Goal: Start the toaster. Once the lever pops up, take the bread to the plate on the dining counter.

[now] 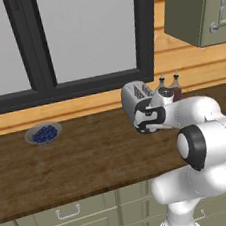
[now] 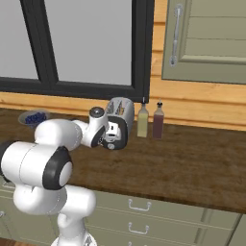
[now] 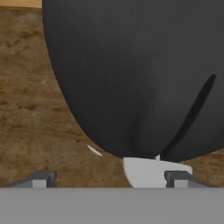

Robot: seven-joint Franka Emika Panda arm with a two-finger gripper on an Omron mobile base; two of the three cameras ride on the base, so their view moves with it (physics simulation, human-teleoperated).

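1. My claw [image 3: 109, 177] stands wide, its two dark fingertips [image 3: 41, 178] far apart at the bottom of my hand view, with nothing between them.
2. The toaster [image 1: 135, 96] sits on the dark wood counter [image 1: 81, 159] under the window [image 1: 75, 39], at about 12 o'clock from my hand.
3. In my hand view its black end panel [image 3: 131, 74] looms very close, a thin dark slot curving down at about 3 o'clock and a pale part at 6 o'clock, just above my fingertips.
4. In the right base view my hand is right up against the toaster's [image 2: 121, 109] near end; I cannot tell whether it touches.
5. Two bottles [image 2: 142, 121] stand just beside the toaster at its 3 o'clock.
6. A grey dish of blue berries [image 1: 43, 133] lies well apart at 9 o'clock.
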